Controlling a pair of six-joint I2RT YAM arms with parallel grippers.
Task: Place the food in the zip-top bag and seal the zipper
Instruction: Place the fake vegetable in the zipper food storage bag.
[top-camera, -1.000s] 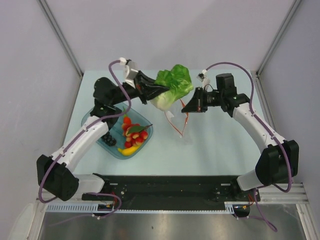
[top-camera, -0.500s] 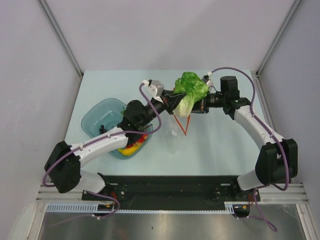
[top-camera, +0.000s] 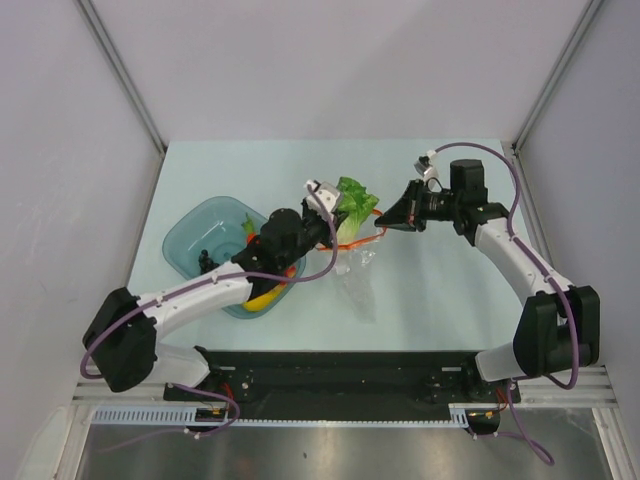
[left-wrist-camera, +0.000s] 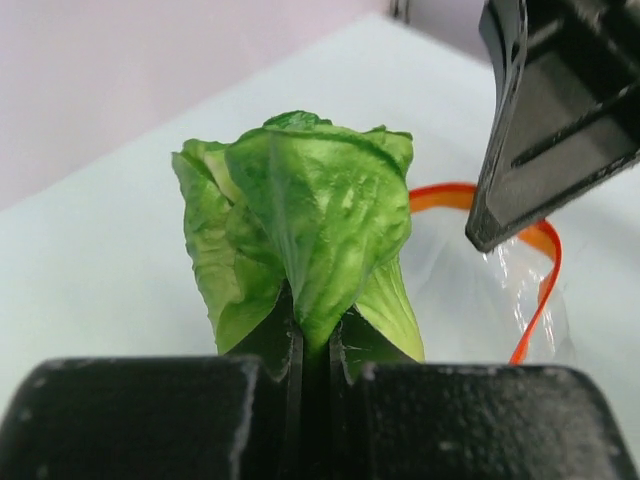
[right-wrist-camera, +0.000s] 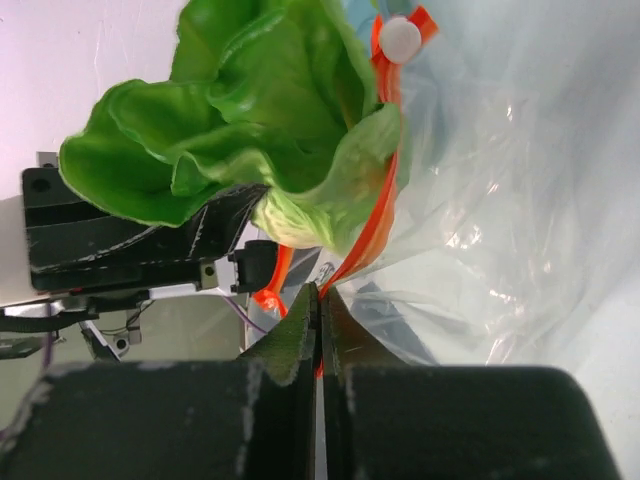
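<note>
My left gripper (top-camera: 328, 212) is shut on the green-white cabbage (top-camera: 350, 208), pinching a leaf (left-wrist-camera: 310, 230), and holds it at the mouth of the clear zip-top bag (top-camera: 355, 272). My right gripper (top-camera: 385, 220) is shut on the bag's red-orange zipper strip (right-wrist-camera: 375, 225) and holds the mouth up; its finger shows in the left wrist view (left-wrist-camera: 550, 110). The cabbage sits against the strip in the right wrist view (right-wrist-camera: 260, 110). The yellow banana (top-camera: 262, 298) lies in the teal bowl (top-camera: 195, 235), mostly hidden by my left arm. Berries, grapes and pepper are partly hidden.
The teal bowl stands at the left of the pale table (top-camera: 450, 290). Grey walls close in the back and both sides. A black rail (top-camera: 340, 375) runs along the near edge.
My left gripper has carried the cabbage down to the bag's mouth. My right gripper has shifted slightly right, still holding the strip.
</note>
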